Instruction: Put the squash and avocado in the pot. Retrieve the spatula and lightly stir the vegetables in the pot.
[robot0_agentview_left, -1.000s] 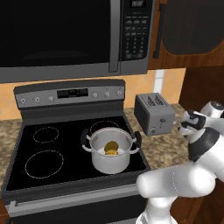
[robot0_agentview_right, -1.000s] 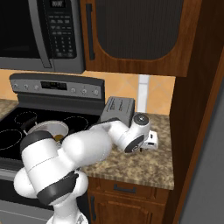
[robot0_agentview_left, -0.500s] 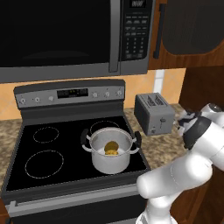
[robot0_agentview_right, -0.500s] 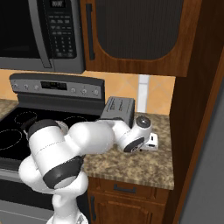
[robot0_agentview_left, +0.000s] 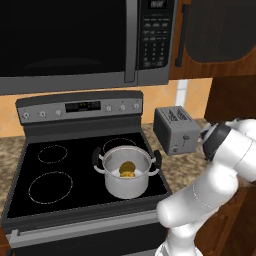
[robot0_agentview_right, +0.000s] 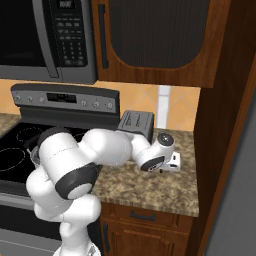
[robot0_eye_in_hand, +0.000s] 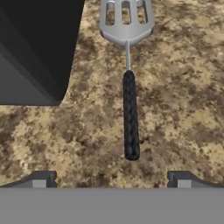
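Note:
The spatula (robot0_eye_in_hand: 130, 113) lies flat on the speckled counter in the hand view, black handle toward me and slotted silver head (robot0_eye_in_hand: 127, 19) at the top. My gripper (robot0_eye_in_hand: 111, 179) hovers above the handle's near end, open, with one fingertip wide on each side and nothing between them. In the right base view the hand (robot0_agentview_right: 172, 162) points down at the counter just right of the toaster. The steel pot (robot0_agentview_left: 127, 187) stands on the stove's front right burner. Inside it sit the yellow squash (robot0_agentview_left: 125, 174) and the olive-brown avocado (robot0_agentview_left: 128, 166).
The grey toaster (robot0_agentview_left: 175, 131) stands on the counter between stove and hand, and its dark side (robot0_eye_in_hand: 35, 52) rises close to the spatula's left. A tall wooden cabinet wall (robot0_agentview_right: 220, 125) bounds the counter on the right. The microwave (robot0_agentview_left: 70, 40) hangs over the stove.
The arm's elbow and upper links have swung to the right. The hand stays over the counter beside the toaster, jaws still open. The pot and its contents have not moved.

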